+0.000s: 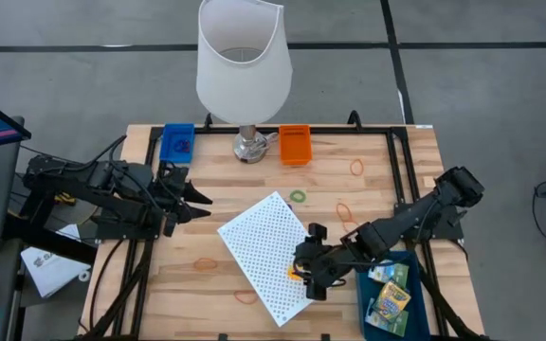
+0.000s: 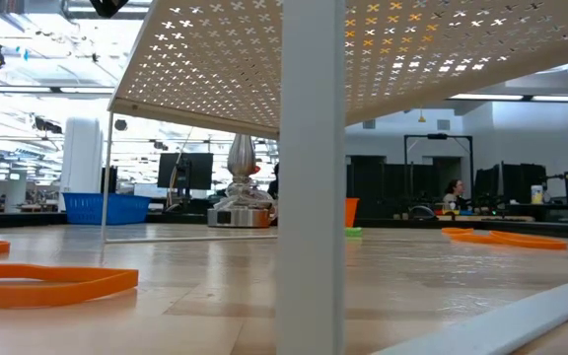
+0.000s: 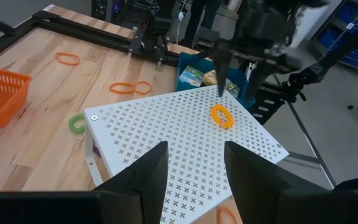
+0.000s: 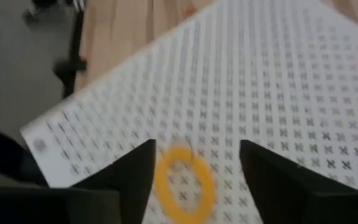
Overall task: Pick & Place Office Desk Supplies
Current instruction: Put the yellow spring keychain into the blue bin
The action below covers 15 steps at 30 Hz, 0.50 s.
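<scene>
The right gripper [image 1: 303, 273] sits low over the white perforated shelf [image 1: 263, 248], at the shelf's edge nearest the blue tray [image 1: 423, 305]. Its fingers [image 4: 132, 168] are spread, and an orange ring [image 4: 185, 183] lies flat on the shelf between them, not pinched. From the left wrist view that same ring [image 3: 222, 116] rests on the perforated top just below the right gripper's [image 3: 236, 78] tips.

The left gripper [image 1: 200, 201] waits off the shelf's far side, toward the table's left edge, its fingers [image 3: 143, 176] parted with nothing between them.

Room to move: the shelf stands tilted across the middle of the wooden table [image 1: 207, 279], with bare wood on all sides of it. Beyond the shelf, along the back rail, stand a blue basket [image 1: 177, 142], the white lamp [image 1: 244, 66] and an orange basket [image 1: 295, 144]. A green ring [image 1: 298, 196] lies just off the shelf's corner nearest the lamp; orange rubber bands [image 1: 348, 210] are scattered between shelf and right rail. The blue tray hugs the table's front right corner, holding several printed boxes [image 1: 390, 296].

The boxes' print is too small to read.
</scene>
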Motion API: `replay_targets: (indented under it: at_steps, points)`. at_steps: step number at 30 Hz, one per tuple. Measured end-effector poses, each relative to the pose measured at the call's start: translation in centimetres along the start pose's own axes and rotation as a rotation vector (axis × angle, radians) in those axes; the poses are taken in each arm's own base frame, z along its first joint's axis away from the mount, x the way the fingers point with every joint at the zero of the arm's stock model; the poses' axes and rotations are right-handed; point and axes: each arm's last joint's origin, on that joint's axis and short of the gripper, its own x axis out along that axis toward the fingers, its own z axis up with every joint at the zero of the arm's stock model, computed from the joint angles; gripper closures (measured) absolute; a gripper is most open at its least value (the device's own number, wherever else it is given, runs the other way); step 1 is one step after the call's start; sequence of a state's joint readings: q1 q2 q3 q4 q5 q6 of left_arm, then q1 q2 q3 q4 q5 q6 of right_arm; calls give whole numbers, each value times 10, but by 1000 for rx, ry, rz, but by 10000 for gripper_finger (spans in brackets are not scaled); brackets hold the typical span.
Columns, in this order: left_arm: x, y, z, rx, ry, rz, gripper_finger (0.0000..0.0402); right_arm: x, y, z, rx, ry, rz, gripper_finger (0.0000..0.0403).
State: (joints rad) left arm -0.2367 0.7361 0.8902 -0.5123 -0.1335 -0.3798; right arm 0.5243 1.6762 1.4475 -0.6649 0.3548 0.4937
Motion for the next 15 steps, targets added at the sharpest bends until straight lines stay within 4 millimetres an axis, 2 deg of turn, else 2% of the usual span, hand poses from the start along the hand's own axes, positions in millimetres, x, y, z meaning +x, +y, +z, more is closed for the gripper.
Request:
replay_targets:
  at_steps: [4, 15]
  points:
    - [0, 0, 0, -9, 0, 0, 250, 7, 2, -2, -41, 19, 14, 155]
    - [0, 0, 0, -13, 1, 0, 250, 32, 0, -10, -64, 85, 17, 186]
